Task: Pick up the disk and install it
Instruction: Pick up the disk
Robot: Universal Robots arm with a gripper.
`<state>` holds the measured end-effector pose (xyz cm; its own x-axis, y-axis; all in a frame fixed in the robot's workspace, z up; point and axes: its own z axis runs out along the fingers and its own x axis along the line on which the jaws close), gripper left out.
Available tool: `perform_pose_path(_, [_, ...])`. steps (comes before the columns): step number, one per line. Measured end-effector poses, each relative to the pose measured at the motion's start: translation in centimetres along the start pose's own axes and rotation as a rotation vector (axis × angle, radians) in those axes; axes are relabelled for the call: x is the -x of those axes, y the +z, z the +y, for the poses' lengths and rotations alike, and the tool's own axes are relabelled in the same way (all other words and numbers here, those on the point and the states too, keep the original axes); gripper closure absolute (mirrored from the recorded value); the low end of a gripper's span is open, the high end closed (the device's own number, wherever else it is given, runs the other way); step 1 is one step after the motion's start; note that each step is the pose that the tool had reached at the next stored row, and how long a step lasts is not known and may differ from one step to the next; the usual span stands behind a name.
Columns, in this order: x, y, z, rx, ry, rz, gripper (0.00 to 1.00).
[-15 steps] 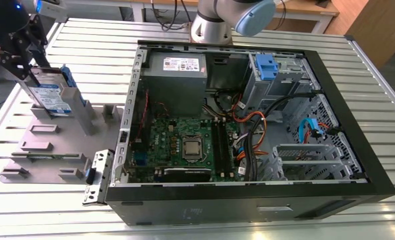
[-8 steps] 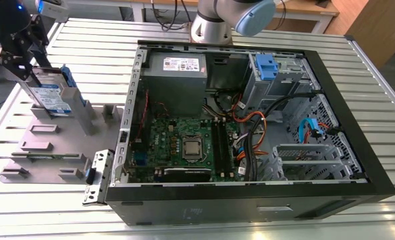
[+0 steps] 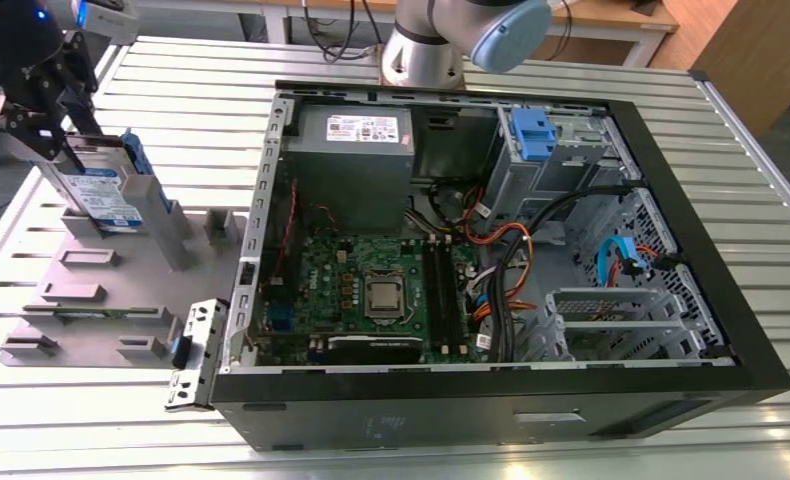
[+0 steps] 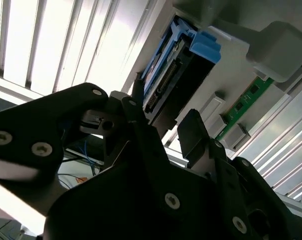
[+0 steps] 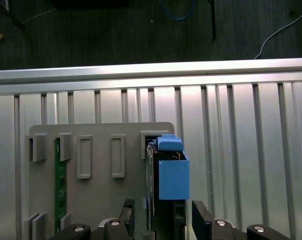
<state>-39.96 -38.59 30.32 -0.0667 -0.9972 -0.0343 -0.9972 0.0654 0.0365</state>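
The disk (image 3: 106, 193) stands upright on its edge in a slot of the grey holder plate (image 3: 102, 285) at the exterior view's left, its white-and-blue label facing out and its blue carrier bracket (image 5: 172, 175) along one side. My gripper (image 3: 64, 148) reaches down over the disk's upper end. In both wrist views the black fingers (image 5: 201, 216) stand on either side of the disk (image 4: 167, 82), with a narrow gap showing beside it. My gripper (image 5: 163, 214) (image 4: 166, 119) is open around the disk.
The open computer case (image 3: 278, 200) lies to the exterior view's right of the holder, with a grey power supply (image 3: 355, 150), a motherboard (image 3: 368, 290) and a blue drive bay bracket (image 3: 529, 135) inside. A green memory stick (image 5: 57, 185) lies in another holder slot. The slatted metal table (image 3: 368, 455) ends just beyond the holder.
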Motion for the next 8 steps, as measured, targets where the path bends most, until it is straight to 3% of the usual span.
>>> perform_pose_path(1, [0.0, 0.0, 0.0, 0.0, 0.0, 0.0, 0.43])
perform_pose_path(2, [0.0, 0.0, 0.0, 0.0, 0.0, 0.0, 0.49])
perform_pose_path(7, [0.0, 0.0, -0.01, 0.0, 0.0, 0.0, 0.51])
perform_pose_path(8, [0.0, 0.0, -0.01, 0.0, 0.0, -0.0001, 0.58])
